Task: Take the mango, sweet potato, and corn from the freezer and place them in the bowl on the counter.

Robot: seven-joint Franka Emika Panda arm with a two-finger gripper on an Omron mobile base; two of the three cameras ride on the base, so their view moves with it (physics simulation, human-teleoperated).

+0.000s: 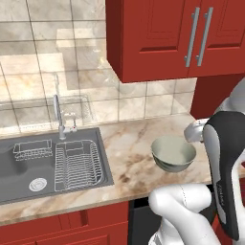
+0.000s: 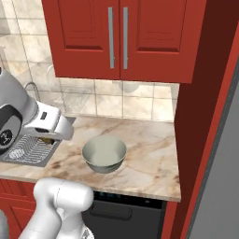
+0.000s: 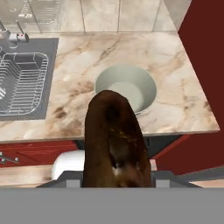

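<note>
Counter [image 1: 129, 143] of marbled stone runs from the sink [image 1: 19, 172] with its dish rack [image 1: 79, 165] to the red side panel; red wall cabinets [image 2: 116, 37] hang above. Bowl [image 3: 127, 87] sits upright and empty on the counter, apart from the sink. Gripper [image 3: 116, 175] hangs above the counter's front edge, short of the bowl, jaws clamped on the sweet potato [image 3: 114, 140], which sticks out long past the fingers toward the bowl. Risk, judged: letting go from here drops it on the front edge or the floor; its length could also clip the near rim and tip or shove the bowl. Mango and corn remain to be fetched.
</note>
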